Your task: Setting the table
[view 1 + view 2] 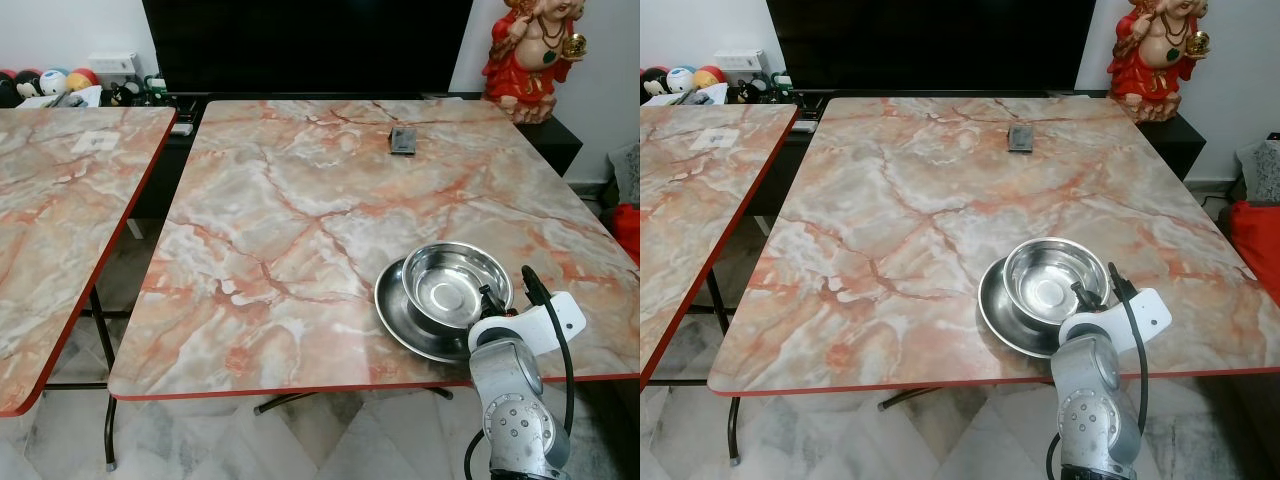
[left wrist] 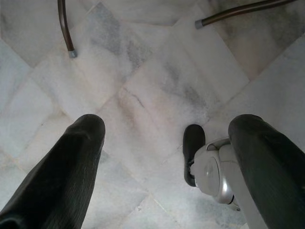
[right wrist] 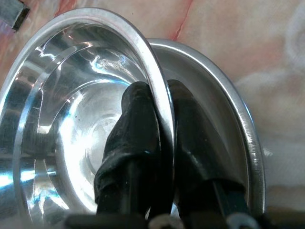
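Observation:
A steel bowl sits in a shallow steel plate near the front right edge of the marble-patterned table. My right gripper is shut on the bowl's near rim. In the right wrist view one black finger lies inside the bowl and the other outside it, over the plate. The bowl appears slightly tilted against the plate. My left gripper hangs open over the floor, holding nothing.
A small dark flat object lies at the table's far side. A second matching table stands to the left across a narrow gap. A red statue and a black screen stand behind. Table legs rest on the marble floor.

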`<state>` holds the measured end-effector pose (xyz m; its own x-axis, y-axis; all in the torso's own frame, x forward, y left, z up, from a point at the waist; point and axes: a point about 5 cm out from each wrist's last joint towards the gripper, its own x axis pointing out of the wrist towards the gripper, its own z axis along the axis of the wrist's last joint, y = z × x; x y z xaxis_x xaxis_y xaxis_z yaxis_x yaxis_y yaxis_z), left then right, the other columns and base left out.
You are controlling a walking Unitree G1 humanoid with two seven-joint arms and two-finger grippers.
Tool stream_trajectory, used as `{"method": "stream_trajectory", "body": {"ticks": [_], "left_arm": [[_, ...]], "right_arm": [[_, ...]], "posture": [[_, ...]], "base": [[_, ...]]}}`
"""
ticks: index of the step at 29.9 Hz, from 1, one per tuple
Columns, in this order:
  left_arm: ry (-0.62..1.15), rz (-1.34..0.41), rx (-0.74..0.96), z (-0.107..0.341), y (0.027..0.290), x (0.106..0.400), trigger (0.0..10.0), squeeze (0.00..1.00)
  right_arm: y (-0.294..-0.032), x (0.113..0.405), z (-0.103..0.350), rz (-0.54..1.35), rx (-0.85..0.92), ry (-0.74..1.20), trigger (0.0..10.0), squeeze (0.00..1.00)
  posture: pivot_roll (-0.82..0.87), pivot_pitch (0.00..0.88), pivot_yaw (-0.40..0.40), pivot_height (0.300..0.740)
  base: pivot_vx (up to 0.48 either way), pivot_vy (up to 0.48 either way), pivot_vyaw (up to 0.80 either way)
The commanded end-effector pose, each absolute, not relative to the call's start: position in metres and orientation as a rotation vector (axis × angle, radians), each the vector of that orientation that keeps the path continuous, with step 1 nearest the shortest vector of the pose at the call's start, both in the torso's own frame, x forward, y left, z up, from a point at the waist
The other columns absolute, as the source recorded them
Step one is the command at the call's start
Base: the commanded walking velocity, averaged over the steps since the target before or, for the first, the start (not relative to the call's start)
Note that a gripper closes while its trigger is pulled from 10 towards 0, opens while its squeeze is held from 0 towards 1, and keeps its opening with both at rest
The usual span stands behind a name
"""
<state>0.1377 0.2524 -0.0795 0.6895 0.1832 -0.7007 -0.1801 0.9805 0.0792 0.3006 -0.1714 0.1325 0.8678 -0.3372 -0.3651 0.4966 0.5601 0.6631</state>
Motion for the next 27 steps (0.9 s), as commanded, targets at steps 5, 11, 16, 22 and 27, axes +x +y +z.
{"method": "stream_trajectory", "body": {"ticks": [5, 11, 16, 22, 27], "left_arm": [[0.825, 0.204, 0.010, -0.0838, 0.2527, 0.1275, 10.0, 0.00], [0.828, 0.205, 0.010, -0.0836, 0.2538, 0.1275, 10.0, 0.00], [0.830, 0.204, 0.013, -0.0834, 0.2545, 0.1276, 10.0, 0.00], [0.830, 0.202, 0.012, -0.0836, 0.2540, 0.1276, 10.0, 0.00], [0.835, 0.201, 0.011, -0.0842, 0.2532, 0.1269, 10.0, 0.00]], "right_arm": [[-0.1585, 0.2924, 0.1110, -0.510, 0.900, 0.301, 10.0, 0.00], [-0.1572, 0.2934, 0.1100, -0.499, 0.891, 0.312, 10.0, 0.13], [-0.1573, 0.2945, 0.1100, -0.493, 0.885, 0.310, 10.0, 0.25], [-0.1569, 0.2959, 0.1108, -0.490, 0.882, 0.309, 10.0, 1.00], [-0.1576, 0.2969, 0.1136, -0.495, 0.875, 0.300, 10.0, 0.00]], "posture": [[0.02, 0.113, -0.030, 0.740], [0.02, 0.116, -0.029, 0.740], [0.02, 0.115, -0.029, 0.740], [0.02, 0.115, -0.029, 0.740], [0.02, 0.115, -0.029, 0.740]], "base": [[0.000, 0.000, 0.00], [0.000, 0.000, 0.00], [0.000, 0.000, 0.00], [0.000, 0.000, 0.00], [0.000, 0.000, 0.00]]}}
